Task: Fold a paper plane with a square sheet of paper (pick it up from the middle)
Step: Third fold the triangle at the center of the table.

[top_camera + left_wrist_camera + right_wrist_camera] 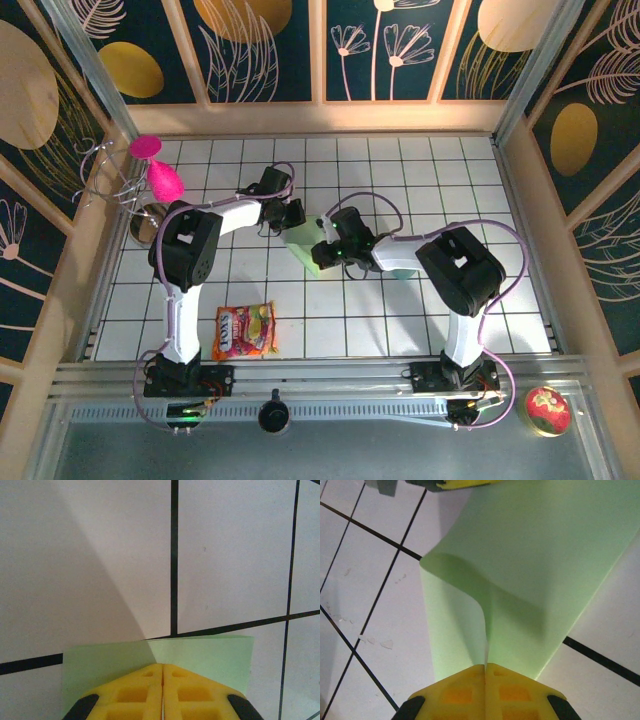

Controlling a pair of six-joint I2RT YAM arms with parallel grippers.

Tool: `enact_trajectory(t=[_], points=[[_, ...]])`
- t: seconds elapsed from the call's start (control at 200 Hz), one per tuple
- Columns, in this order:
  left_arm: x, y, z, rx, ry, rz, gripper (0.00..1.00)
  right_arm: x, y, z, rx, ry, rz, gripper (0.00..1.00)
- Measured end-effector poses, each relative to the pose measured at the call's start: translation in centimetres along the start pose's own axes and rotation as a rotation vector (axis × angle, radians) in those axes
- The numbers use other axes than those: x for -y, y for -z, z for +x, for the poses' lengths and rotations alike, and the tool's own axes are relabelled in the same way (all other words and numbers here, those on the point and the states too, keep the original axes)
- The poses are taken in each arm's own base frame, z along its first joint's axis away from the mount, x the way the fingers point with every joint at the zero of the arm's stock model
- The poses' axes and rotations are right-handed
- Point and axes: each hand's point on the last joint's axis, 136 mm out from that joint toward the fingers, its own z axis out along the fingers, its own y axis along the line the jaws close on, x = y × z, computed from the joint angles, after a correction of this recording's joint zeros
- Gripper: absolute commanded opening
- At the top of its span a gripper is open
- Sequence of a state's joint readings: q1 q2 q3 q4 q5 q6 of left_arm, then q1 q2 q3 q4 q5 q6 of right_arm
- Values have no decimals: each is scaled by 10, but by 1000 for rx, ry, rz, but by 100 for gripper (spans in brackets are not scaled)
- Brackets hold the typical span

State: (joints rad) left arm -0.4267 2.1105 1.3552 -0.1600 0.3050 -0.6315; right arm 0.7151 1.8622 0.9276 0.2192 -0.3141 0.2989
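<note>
The square sheet of paper (303, 243) is pale mint green and lies mid-table between the two grippers. My right gripper (322, 256) is shut on its near part. In the right wrist view a raised fold of the sheet (520, 580) runs straight into the closed yellow fingertips (485, 666). My left gripper (291, 222) is shut at the sheet's far edge. In the left wrist view its tips (163, 666) rest over the flat paper (210, 655), and I cannot tell whether a ply is pinched between them. No paper plane shape shows.
A bright candy bag (244, 331) lies near the left arm's base. A pink cup (165, 178), a wire rack (105, 175) and a metal dish (148, 222) stand at the far left. A red round tin (547, 410) sits off the table's front right.
</note>
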Motion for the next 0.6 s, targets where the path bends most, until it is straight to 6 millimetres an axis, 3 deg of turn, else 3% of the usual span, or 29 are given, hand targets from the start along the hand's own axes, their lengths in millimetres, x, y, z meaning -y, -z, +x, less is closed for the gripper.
enact_trajectory(t=[0.601], points=[[0, 0, 0, 0, 0, 0, 7, 3, -2, 4, -21, -8, 16, 0]])
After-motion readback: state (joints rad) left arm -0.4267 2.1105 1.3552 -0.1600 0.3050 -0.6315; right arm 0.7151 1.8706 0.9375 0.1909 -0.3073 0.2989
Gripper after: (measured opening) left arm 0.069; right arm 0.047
